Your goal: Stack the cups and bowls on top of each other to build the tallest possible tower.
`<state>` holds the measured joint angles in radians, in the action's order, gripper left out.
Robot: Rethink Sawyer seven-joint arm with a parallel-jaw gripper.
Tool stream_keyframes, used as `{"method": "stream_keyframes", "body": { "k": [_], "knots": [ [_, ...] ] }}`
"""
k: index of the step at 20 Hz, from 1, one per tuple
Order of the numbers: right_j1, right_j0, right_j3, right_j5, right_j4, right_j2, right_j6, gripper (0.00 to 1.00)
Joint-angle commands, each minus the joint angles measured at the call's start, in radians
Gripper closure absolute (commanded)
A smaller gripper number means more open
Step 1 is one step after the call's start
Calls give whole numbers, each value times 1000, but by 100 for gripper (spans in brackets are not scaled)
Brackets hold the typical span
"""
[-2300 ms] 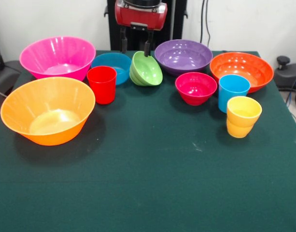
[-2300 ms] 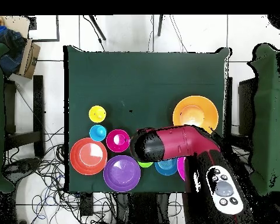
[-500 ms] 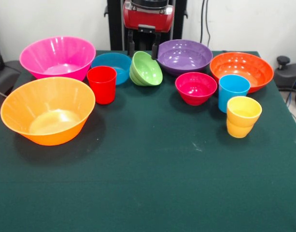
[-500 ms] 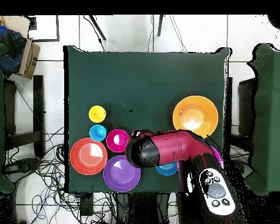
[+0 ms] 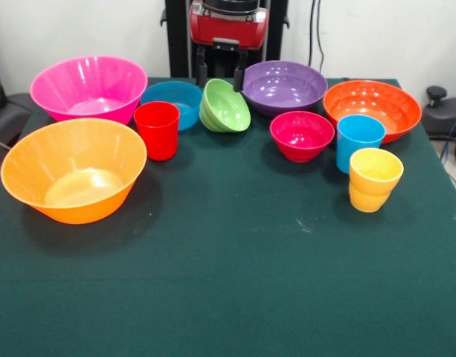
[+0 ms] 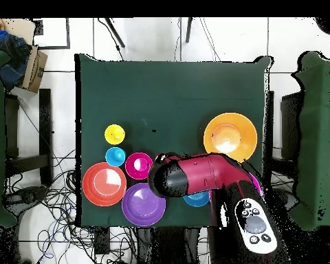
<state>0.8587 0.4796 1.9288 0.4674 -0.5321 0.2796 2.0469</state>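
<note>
My gripper (image 5: 220, 82) hangs at the far edge of the table, its two black fingers (image 5: 201, 73) spread apart and holding nothing. Just in front of it a small green bowl (image 5: 225, 105) lies tilted on its side. A small blue bowl (image 5: 172, 103), a purple bowl (image 5: 284, 87) and an orange bowl (image 5: 372, 108) stand in the back row. A large pink bowl (image 5: 88, 88) and a large yellow-orange bowl (image 5: 73, 178) stand at the left. The red cup (image 5: 157, 130), crimson-pink bowl (image 5: 301, 135), sky-blue cup (image 5: 359, 141) and yellow cup (image 5: 375, 178) stand apart, upright.
In the overhead view my red arm (image 6: 195, 175) covers the green bowl and the red cup. The green table (image 6: 174, 89) has cables and chairs around it. A black object (image 5: 436, 95) stands off the table's right edge.
</note>
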Motion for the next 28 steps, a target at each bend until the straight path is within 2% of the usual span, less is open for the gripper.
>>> {"method": "stream_keyframes", "body": {
  "k": [1, 28],
  "knots": [
    [-42, 2, -8, 31, -14, 38, -33, 0],
    [-46, -12, -8, 28, -12, 43, -24, 0]
  ]
}}
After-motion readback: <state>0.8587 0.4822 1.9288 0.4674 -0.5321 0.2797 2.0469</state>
